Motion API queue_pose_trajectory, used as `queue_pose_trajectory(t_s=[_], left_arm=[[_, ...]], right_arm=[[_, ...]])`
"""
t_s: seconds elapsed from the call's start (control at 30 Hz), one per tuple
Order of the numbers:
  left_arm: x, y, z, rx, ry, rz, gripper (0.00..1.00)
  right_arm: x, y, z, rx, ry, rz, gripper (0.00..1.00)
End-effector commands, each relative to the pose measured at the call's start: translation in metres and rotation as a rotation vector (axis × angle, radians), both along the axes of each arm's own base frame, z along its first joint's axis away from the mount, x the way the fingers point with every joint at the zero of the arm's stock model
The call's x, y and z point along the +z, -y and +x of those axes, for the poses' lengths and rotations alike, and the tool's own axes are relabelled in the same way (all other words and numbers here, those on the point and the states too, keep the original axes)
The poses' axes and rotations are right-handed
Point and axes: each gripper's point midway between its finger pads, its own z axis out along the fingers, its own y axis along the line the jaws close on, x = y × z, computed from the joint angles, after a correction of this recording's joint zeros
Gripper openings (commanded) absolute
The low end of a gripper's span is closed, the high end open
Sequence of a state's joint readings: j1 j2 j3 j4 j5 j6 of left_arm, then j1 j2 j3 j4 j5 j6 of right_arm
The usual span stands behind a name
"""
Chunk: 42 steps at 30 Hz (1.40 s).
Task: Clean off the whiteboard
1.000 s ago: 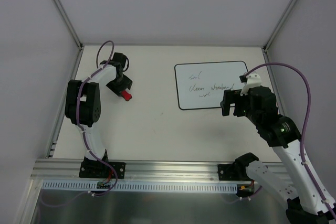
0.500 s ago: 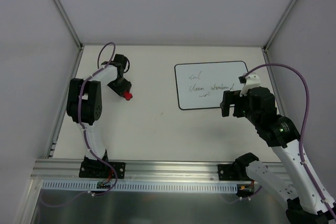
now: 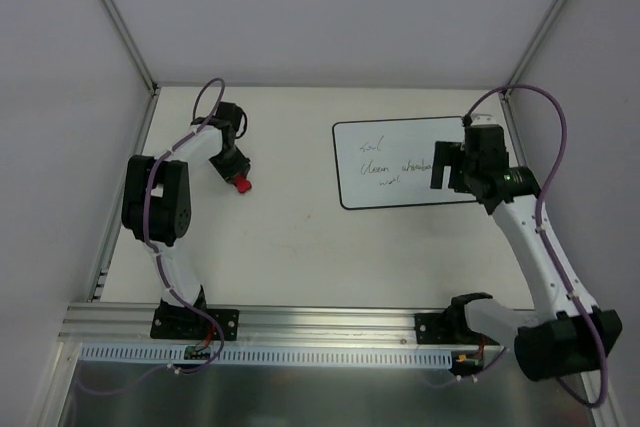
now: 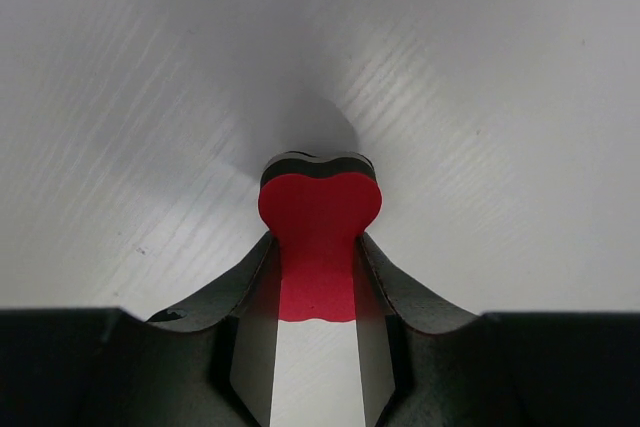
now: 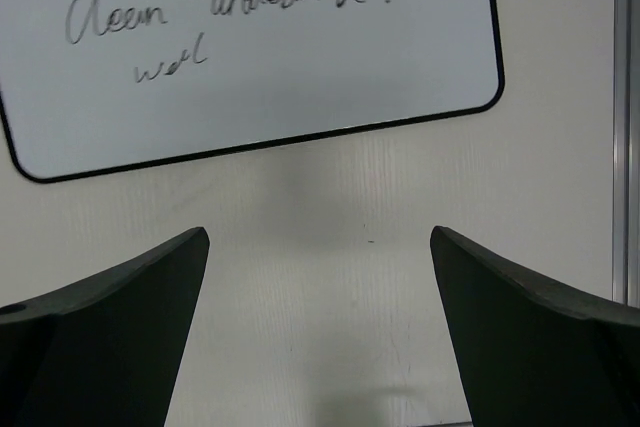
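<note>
My left fingers [image 4: 250,337] have just closed on the eraser [image 4: 318,217]: wiping may start. My right fingers [image 5: 110,317] gape empty, whiteboard [image 5: 250,67] at twelve o'clock.

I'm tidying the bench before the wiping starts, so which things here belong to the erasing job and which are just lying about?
Job:
- whiteboard, writing on it
- red eraser, pinched by the left gripper
- right gripper, open, by the whiteboard

Not the job:
- table
- rail
Both are fixtures, not loose items.
</note>
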<state>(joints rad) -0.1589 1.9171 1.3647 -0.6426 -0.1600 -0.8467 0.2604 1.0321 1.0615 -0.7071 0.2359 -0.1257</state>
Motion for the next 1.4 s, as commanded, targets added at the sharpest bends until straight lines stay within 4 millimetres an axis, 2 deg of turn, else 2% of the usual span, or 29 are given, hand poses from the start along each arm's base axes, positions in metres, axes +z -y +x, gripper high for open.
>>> queue_pose_trajectory(t_s=[0.0, 0.03, 0.07, 0.1, 0.13, 0.17, 0.2, 0.23, 0.27, 0.3, 0.37, 0.4, 0.57, 0.67, 0.83, 1.03, 1.17, 1.37], left_arm=[[0.033, 0.017, -0.017, -0.184, 0.039, 0.0, 0.2], [0.036, 0.02, -0.02, -0.221, 0.043, 0.004, 0.2], [0.037, 0.029, -0.024, -0.257, 0.045, -0.004, 0.2], [0.043, 0.033, -0.026, -0.285, 0.06, -0.006, 0.2], [0.045, 0.037, -0.028, -0.321, 0.063, -0.001, 0.2], [0.047, 0.044, -0.032, -0.353, 0.065, -0.004, 0.2], [0.053, 0.05, -0.034, -0.378, 0.081, -0.015, 0.2], [0.056, 0.054, -0.036, -0.398, 0.086, -0.019, 0.2], [0.058, 0.057, -0.039, -0.42, 0.093, -0.021, 0.2], [0.063, 0.062, -0.041, -0.439, 0.106, -0.028, 0.2], [0.069, 0.07, -0.043, -0.471, 0.12, -0.047, 0.2], [0.073, 0.074, -0.045, -0.485, 0.13, -0.053, 0.2], [0.084, 0.087, -0.05, -0.533, 0.159, -0.076, 0.2], [0.086, 0.09, -0.053, -0.547, 0.161, -0.082, 0.2], [0.087, 0.093, -0.055, -0.56, 0.164, -0.085, 0.2], [0.091, 0.097, -0.054, -0.571, 0.176, -0.086, 0.2], [0.092, 0.097, -0.055, -0.58, 0.179, -0.081, 0.2], [0.098, 0.097, -0.055, -0.59, 0.198, -0.078, 0.2]], right_arm=[[0.007, 0.031, 0.044, -0.211, 0.0, 0.071, 0.99], [0.002, 0.037, 0.053, -0.25, -0.022, 0.097, 0.99], [-0.02, 0.05, 0.065, -0.349, -0.092, 0.138, 0.99], [-0.017, 0.053, 0.079, -0.372, -0.085, 0.163, 0.99], [-0.022, 0.063, 0.088, -0.409, -0.098, 0.18, 0.99], [-0.043, 0.074, 0.099, -0.442, -0.154, 0.195, 0.99], [-0.05, 0.079, 0.107, -0.45, -0.168, 0.199, 0.99], [-0.047, 0.085, 0.118, -0.457, -0.159, 0.197, 0.99], [-0.053, 0.096, 0.123, -0.477, -0.171, 0.176, 0.99], [-0.07, 0.103, 0.128, -0.478, -0.214, 0.157, 0.99], [-0.079, 0.117, 0.137, -0.497, -0.224, 0.176, 0.99], [-0.095, 0.121, 0.14, -0.497, -0.26, 0.182, 0.99], [-0.123, 0.131, 0.157, -0.468, -0.296, 0.26, 0.97], [-0.14, 0.133, 0.159, -0.467, -0.333, 0.307, 0.97], [-0.156, 0.133, 0.152, -0.434, -0.379, 0.314, 0.97], [-0.179, 0.118, 0.138, -0.392, -0.457, 0.369, 0.97], [-0.18, 0.108, 0.128, -0.378, -0.478, 0.401, 0.96], [-0.181, 0.108, 0.111, -0.407, -0.495, 0.38, 0.96]])
